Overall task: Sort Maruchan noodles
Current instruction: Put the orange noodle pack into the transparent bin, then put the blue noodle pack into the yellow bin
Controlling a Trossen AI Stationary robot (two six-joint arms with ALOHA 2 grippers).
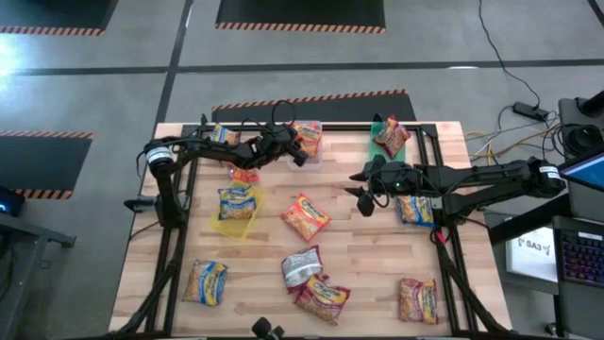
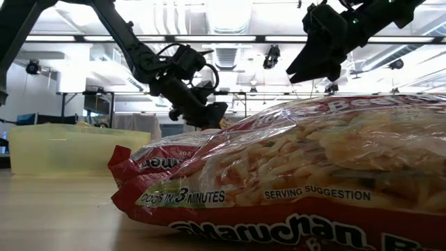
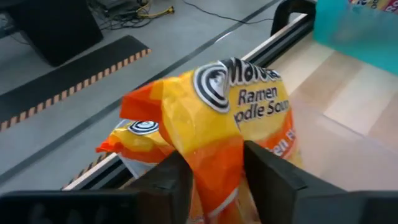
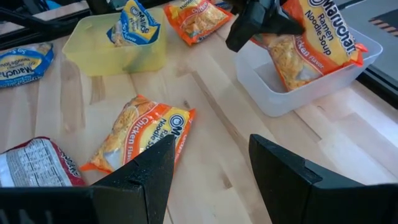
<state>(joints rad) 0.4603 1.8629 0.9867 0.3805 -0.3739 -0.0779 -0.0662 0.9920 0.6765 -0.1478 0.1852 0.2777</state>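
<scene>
Sorting under way on the wooden table (image 1: 377, 264): the left gripper (image 3: 214, 177), at the far side, is clamped on an orange chicken-flavour packet (image 3: 217, 118) and holds it over the clear tub (image 4: 292, 93), where it hangs with its long axis tilted into the tub. The right gripper (image 1: 363, 194) hovers mid-table with its fingers spread apart and nothing between them. The nearest loose packet — an orange one (image 1: 305, 216) — lies flat just to its left and a little nearer the front edge, long axis running diagonally, and the right arm looks better placed for it than the left. A yellow-and-blue packet (image 1: 237, 202) sits in the yellow tub (image 1: 225, 225), a red one (image 1: 388, 135) in the green tub (image 1: 377, 144); others remain scattered along the near edge.
</scene>
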